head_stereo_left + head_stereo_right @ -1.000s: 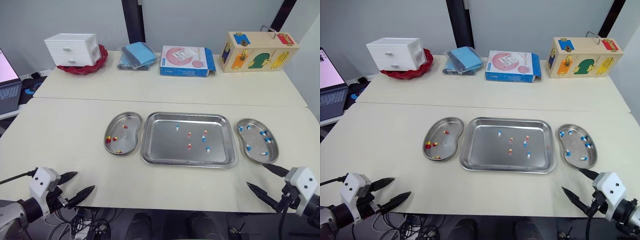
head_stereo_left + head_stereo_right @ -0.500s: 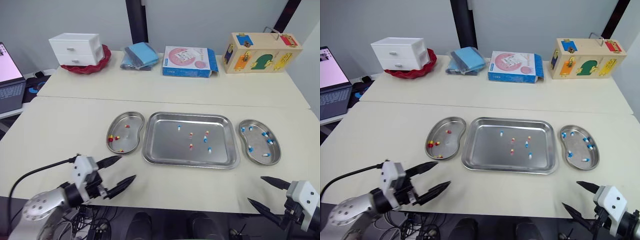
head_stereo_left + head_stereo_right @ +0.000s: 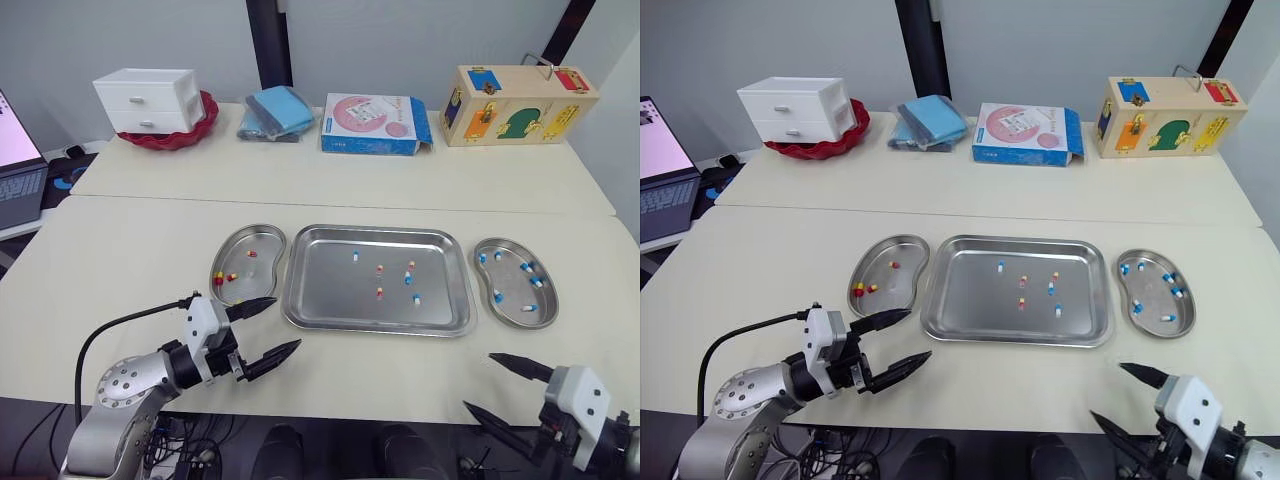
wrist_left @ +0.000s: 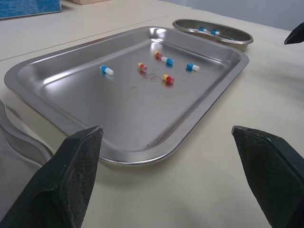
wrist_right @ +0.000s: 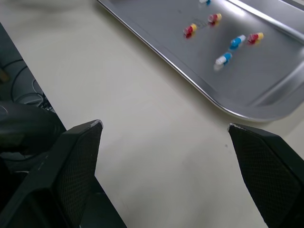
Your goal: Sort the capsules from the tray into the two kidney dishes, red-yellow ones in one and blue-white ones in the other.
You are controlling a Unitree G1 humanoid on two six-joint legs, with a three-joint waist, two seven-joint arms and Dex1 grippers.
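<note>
The steel tray (image 3: 330, 290) lies mid-table and holds several loose capsules, some blue-white (image 3: 354, 255) and some red-yellow (image 3: 379, 292). Left of it, a kidney dish (image 3: 255, 272) contains red-yellow capsules (image 3: 217, 279). On the right, the other kidney dish (image 3: 510, 285) contains blue-white capsules (image 3: 528, 266). My left gripper (image 3: 285, 323) is open and empty just off the tray's near left corner; its wrist view looks across the tray (image 4: 71, 80). Open and empty too, my right gripper (image 3: 480, 382) hovers at the table's front edge, near the tray's right corner (image 5: 156, 19).
Along the back stand a white drawer unit (image 3: 145, 98) on a red bowl, folded blue cloth (image 3: 276, 110), a blue-pink box (image 3: 374, 121) and a wooden activity box (image 3: 518, 102). A laptop (image 3: 15, 160) sits at the far left. A cable (image 3: 120, 325) trails from my left arm.
My left gripper has come forward and rightward from the table's front edge to the tray's near left corner. The right gripper has shifted slightly left along the front edge.
</note>
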